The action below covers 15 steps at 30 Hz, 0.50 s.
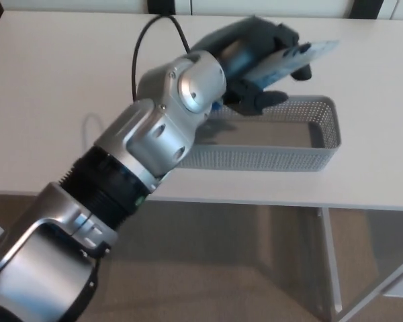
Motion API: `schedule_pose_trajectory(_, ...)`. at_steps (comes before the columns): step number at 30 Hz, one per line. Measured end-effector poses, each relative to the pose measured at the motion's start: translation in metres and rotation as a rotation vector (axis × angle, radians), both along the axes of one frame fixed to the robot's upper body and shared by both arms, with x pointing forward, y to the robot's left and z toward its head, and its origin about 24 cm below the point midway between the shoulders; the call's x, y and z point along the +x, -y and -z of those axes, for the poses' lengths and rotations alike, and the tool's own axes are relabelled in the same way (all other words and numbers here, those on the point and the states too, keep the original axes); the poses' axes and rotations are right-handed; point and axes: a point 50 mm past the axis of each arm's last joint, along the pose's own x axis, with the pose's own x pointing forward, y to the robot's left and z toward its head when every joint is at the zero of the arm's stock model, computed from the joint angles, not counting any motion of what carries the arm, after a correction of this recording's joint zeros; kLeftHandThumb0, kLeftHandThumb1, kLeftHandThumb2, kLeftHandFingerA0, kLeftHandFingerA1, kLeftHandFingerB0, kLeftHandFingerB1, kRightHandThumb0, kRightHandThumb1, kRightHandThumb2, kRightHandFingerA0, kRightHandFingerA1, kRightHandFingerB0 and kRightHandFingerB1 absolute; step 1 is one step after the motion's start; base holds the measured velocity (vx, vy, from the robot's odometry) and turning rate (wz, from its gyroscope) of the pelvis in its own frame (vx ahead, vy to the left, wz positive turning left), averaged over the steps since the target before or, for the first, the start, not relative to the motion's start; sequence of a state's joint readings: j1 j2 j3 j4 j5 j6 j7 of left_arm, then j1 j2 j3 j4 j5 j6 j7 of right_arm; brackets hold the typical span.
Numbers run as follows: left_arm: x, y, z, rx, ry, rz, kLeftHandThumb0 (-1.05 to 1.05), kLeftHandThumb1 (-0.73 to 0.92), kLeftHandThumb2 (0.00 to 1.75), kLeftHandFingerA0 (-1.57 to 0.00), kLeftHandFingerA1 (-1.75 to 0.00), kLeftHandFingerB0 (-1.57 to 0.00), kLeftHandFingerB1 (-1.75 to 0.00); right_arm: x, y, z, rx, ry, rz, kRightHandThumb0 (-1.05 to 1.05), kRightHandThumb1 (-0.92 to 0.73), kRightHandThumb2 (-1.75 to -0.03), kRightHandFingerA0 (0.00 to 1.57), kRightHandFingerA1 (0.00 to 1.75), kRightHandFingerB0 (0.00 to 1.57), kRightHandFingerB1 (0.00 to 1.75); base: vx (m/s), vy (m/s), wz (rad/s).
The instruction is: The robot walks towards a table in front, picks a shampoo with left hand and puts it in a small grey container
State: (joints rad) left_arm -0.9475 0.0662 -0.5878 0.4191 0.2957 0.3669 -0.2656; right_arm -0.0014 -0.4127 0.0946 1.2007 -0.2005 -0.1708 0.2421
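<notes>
Left hand [252, 40]: clamping the shampoo [319, 48], fingers wrapping it.
Shampoo: hovering tilted over the grey container [255, 159].
Container: sitting on the desk [54, 80].

Left arm [161, 134] covers the container's [269, 158] left end only.
</notes>
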Motion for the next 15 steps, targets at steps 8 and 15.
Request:
schedule_pose_trajectory(8, 0.011, -0.012, 0.033, 0.067, -0.102, -0.096, -0.24, 0.76, 0.62, -0.88, -1.18, -0.48, -0.44, 0.002, -0.005, 0.002, 0.014, -0.001, -0.008, -0.29, -0.73, -0.61, 0.55, 0.46, 0.45, 0.39, 0.00, 0.000, 0.00)
schedule_pose_trajectory(15, 0.016, -0.025, 0.041, 0.092, -0.096, -0.151, -0.23, 0.74, 0.63, -1.01, -0.72, -0.79, -0.52, 0.004, -0.006, 0.003, 0.006, -0.002, -0.013, -0.30, -0.71, -0.61, 0.60, 0.44, 0.48, 0.38, 0.00, 0.000, 0.00)
